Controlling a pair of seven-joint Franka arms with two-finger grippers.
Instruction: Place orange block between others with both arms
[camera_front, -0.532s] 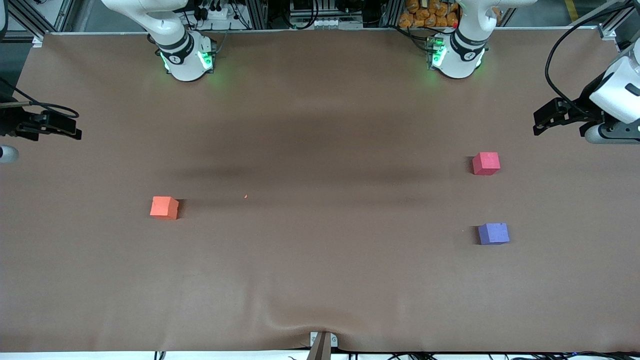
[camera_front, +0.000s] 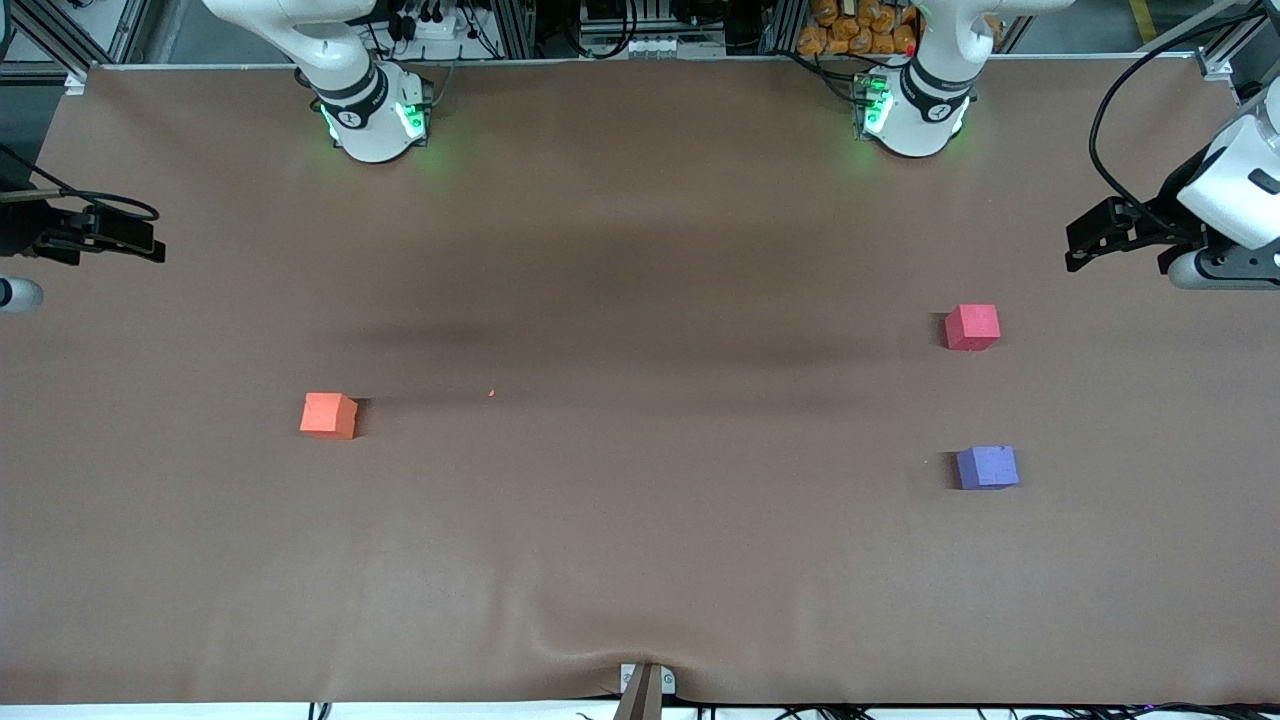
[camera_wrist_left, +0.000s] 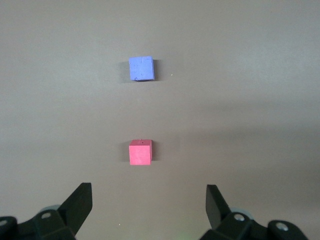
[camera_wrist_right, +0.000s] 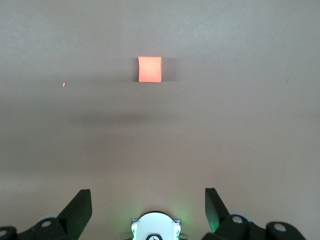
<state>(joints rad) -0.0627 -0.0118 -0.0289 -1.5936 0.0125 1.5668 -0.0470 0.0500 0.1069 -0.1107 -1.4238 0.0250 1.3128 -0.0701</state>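
- Looking down at the brown table (camera_front: 640, 250), I see the orange block (camera_front: 328, 415) sitting alone toward the right arm's end.
- The pinkish-red cube (camera_front: 972, 327) and the purple cube (camera_front: 987, 467) sit toward the left arm's end, well apart from the orange block.
- The purple cube is nearer to the front camera than the pinkish-red cube, and there is bare table between them.
- A tiny orange crumb (camera_front: 491, 393) lies on the table near the orange block.
- My left tool (camera_wrist_left: 149, 205) hangs up high over the left arm's end of the table. Its fingers are wide apart and hold nothing.
- My right tool (camera_wrist_right: 148, 205) hangs up high over the right arm's end. Its fingers are wide apart too, and hold nothing.
- No tool touches any block.
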